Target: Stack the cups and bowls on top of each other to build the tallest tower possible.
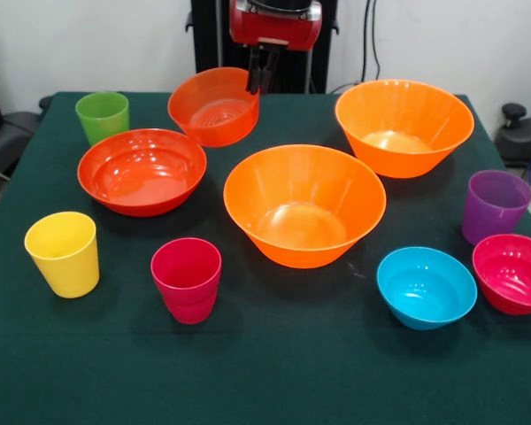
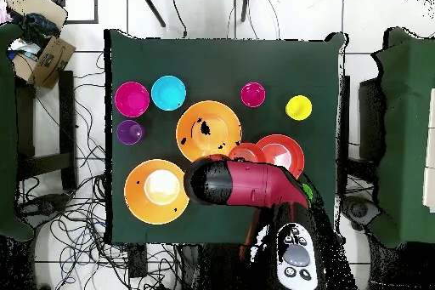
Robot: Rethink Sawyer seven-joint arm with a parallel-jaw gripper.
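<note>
Nine vessels sat separate on worktop point(image 1: 274, 372), a tenth held in the air | no tower | jaws point(image 1: 260, 78) hung at small red-orange bowl point(image 1: 214, 106) rim | jaws shut on it

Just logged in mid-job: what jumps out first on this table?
Two big orange bowls dominate the green table, one in the middle and one behind it to the right. The gripper holds up the small red-orange bowl at the back. Nothing is stacked yet.

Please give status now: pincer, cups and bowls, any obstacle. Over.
Pincer at the small red-orange bowl, shut on its rim. Nothing stacked: cups and bowls all stand separate on the table but that bowl, held in the air. Nothing in the way.
</note>
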